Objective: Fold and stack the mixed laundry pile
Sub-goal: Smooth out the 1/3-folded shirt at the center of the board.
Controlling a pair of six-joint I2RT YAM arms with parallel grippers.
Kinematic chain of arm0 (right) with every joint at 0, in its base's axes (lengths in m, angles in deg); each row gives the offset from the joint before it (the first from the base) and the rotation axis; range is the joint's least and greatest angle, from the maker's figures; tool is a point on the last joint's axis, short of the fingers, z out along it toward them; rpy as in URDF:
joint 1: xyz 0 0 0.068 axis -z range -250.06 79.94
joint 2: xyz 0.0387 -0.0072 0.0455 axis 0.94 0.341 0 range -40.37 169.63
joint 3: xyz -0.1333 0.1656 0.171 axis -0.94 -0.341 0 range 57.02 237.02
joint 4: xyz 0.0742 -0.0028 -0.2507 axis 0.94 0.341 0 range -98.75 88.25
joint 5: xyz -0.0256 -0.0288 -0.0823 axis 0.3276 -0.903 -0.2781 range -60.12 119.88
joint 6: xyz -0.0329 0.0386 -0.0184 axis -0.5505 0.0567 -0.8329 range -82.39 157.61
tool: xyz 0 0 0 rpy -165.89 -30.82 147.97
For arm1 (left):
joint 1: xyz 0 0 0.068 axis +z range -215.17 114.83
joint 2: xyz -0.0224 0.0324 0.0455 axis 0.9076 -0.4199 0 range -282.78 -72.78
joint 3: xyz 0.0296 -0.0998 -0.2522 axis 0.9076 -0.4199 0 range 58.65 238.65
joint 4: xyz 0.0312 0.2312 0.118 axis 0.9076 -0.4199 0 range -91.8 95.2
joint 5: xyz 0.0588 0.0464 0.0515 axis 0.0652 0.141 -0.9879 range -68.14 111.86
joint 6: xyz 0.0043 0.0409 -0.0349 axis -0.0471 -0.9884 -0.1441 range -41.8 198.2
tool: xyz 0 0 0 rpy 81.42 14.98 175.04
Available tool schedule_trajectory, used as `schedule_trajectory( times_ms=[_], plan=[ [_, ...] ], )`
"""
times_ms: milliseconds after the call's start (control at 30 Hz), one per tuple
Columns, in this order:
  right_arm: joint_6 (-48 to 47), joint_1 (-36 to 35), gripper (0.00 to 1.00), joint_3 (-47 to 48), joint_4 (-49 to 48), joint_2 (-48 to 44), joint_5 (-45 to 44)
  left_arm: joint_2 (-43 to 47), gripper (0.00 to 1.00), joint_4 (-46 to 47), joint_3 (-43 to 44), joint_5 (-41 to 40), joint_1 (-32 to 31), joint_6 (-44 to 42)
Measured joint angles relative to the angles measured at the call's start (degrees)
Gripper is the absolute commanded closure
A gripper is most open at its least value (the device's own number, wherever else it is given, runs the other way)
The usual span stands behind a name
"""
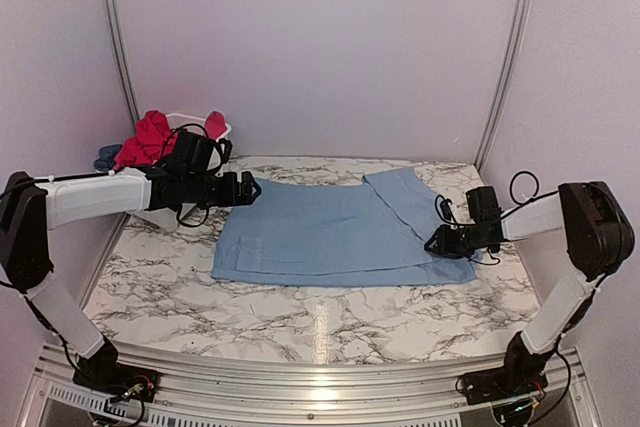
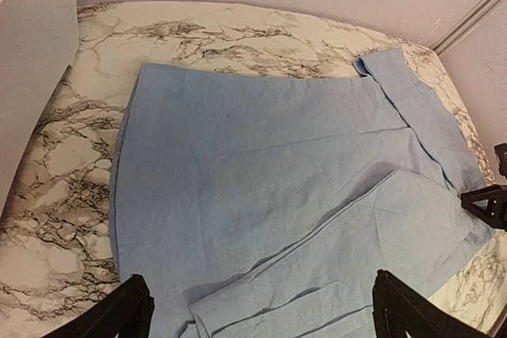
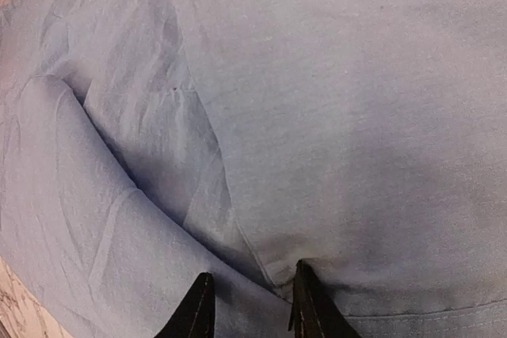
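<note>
From above, the light blue shirt (image 1: 330,232) is lying flat on the table (image 1: 300,317), between the left gripper (image 1: 245,190) and the right gripper (image 1: 435,243). In the left wrist view, the fingers (image 2: 127,310) are standing wide apart over its edge. In the right wrist view, the fingers (image 3: 198,306) are partly open at a fold of it.
</note>
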Motion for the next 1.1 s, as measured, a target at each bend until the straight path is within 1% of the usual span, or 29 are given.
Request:
schedule_trajectory(
  times_ms=[67,167,333,433,500,800,967,1033,1100],
  plan=[
    [-0.13,0.52,0.59,1.05,0.48,-0.20,-0.42,-1.16,0.01,-0.31,2.54,-0.35,-0.02,-1.95],
    [-0.15,0.74,0.54,4.59,2.21,-1.33,-1.11,-3.76,0.01,-0.50,7.15,-0.94,0.00,-4.92],
    [-0.90,0.79,0.50,19.71,4.24,0.00,-2.97,-9.92,0.01,-1.90,17.20,-2.97,0.02,-9.53],
    [-1.79,0.94,0.49,27.82,4.42,3.02,-4.42,-12.63,0.01,-2.19,20.61,-3.50,0.04,-10.80],
    [-1.88,1.31,0.49,29.44,4.76,4.66,-4.79,-13.94,0.01,-2.43,21.64,-3.89,0.04,-11.04],
    [-1.81,2.93,0.48,30.32,8.26,13.97,-4.74,-18.16,0.01,-4.17,22.97,-4.46,0.07,-12.44],
    [-2.43,2.97,0.53,39.87,11.04,20.92,-5.16,-21.03,0.01,-4.81,26.01,-4.24,0.33,-12.92],
    [-2.84,2.99,0.52,40.83,11.61,21.22,-5.49,-21.20,0.01,-4.96,26.16,-3.78,0.33,-12.90],
    [-2.67,3.04,0.52,37.90,11.74,18.84,-5.57,-21.20,0.01,-5.16,26.16,-3.43,0.33,-12.85]
  ],
)
